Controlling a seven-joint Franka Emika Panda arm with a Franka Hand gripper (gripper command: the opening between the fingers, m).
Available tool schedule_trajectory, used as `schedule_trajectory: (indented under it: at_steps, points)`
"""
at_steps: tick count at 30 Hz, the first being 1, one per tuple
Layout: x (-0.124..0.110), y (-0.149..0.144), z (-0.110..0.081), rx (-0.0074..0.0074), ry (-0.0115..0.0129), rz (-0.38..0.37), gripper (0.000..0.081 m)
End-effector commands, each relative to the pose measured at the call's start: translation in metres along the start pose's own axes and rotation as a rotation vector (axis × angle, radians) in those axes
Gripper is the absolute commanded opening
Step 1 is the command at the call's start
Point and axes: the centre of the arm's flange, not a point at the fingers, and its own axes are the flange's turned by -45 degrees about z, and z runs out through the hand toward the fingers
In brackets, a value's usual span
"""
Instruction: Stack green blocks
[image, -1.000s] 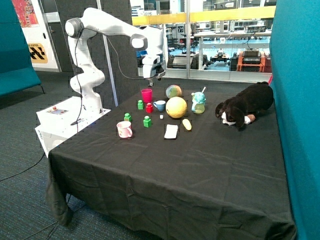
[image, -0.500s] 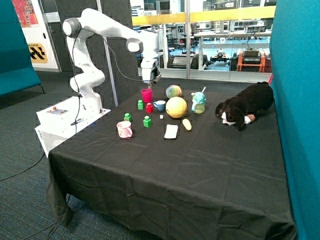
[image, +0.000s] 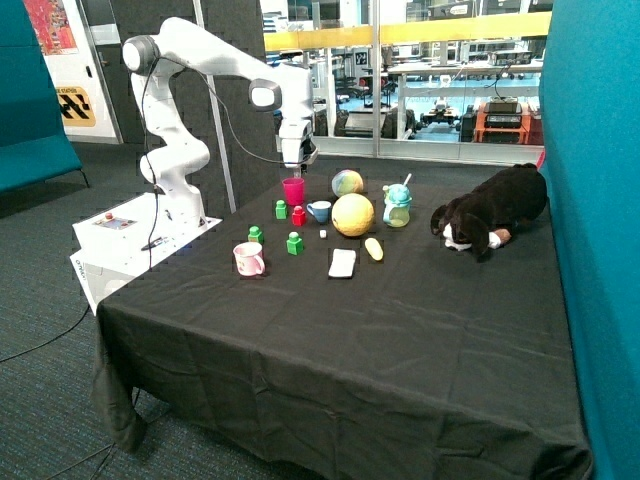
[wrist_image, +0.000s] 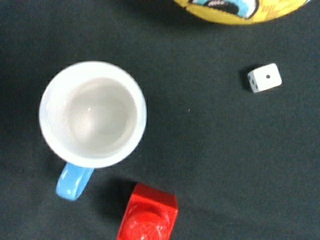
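Three green blocks stand apart on the black cloth in the outside view: one (image: 281, 209) beside the red block (image: 298, 215), one (image: 255, 234) behind the pink-and-white mug (image: 248, 259), and one (image: 294, 243) nearer the middle. None rests on another. My gripper (image: 296, 166) hangs in the air just above the magenta cup (image: 293, 190), clear of all the blocks. The wrist view holds no green block; it shows the white cup with a blue handle (wrist_image: 92, 115), the red block (wrist_image: 148, 215) and a white die (wrist_image: 264, 77).
A yellow ball (image: 353, 214), a multicoloured ball (image: 347, 183), a teal sippy cup (image: 397, 205), the blue-handled cup (image: 319, 211), a white cloth (image: 342, 262), a small yellow item (image: 373, 248) and a plush dog (image: 490, 215) sit on the table (image: 400, 340).
The arm has swung a little toward the robot base and lowered slightly, bringing the gripper over the magenta cup. Nothing on the table has moved.
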Motion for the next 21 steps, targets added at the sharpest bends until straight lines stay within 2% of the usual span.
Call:
schedule_trajectory:
  at_steps: [1, 2, 7, 14, 18, 21]
  points:
    - [-0.014, -0.009, 0.007, 0.0032, 0.0027, -0.044, 0.0588]
    - [-0.015, -0.011, 0.009, 0.0032, 0.0026, -0.030, 0.0585]
    - [-0.024, -0.018, 0.016, 0.0032, 0.0027, -0.054, 0.0605]
    - [-0.035, -0.033, 0.024, 0.0031, 0.0028, -0.120, 0.0580]
    - [-0.037, -0.044, 0.027, 0.0030, 0.0028, -0.156, 0.0599]
    - [-0.035, -0.051, 0.028, 0.0030, 0.0029, -0.180, 0.0548]
